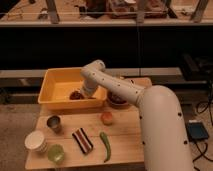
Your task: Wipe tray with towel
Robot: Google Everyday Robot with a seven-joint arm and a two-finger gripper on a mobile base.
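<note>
arm (150,107): white, smooth, bulky rounded segments | pincer (81,93): inside yellow tray (50,82)
</note>
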